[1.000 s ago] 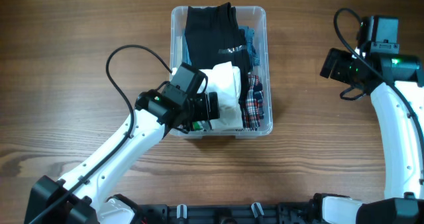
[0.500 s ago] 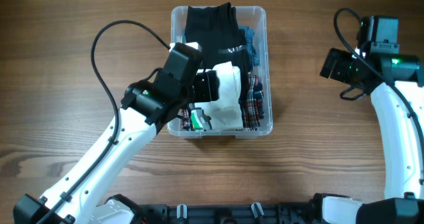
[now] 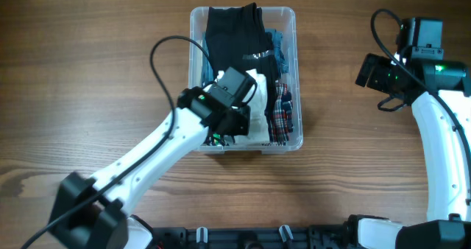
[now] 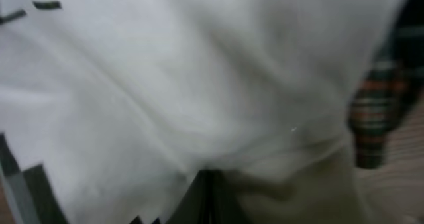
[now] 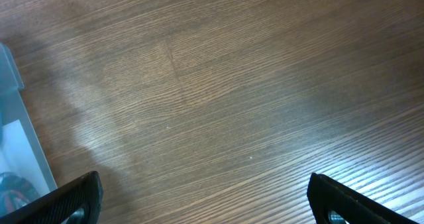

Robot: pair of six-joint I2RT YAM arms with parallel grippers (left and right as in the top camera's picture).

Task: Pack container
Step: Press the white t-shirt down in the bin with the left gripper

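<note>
The left gripper (image 3: 237,122) was buried in white cloth (image 4: 199,85) inside the container (image 3: 299,79); its fingers were shut. The right gripper (image 5: 205,196) hung wide open at frame right.

Left gripper (image 4: 209,199) shut: only a dark, smeared wedge at the bottom edge of the left wrist view, pressed against white cloth (image 4: 199,85), all out of focus. Equally blurred, and cut by the right edge, a scrap of plaid cloth (image 4: 372,114). From overhead, fingertips lost beneath the left arm's wrist housing (image 3: 228,102), together with the near left corner of the container (image 3: 297,79) and some of its contents. In the right wrist view, just a sliver of container cropped at the left edge, contents unreadable through the wall; of the right gripper (image 5: 212,201), only two finger ends at the bottom corners, the rest clipped.
</note>
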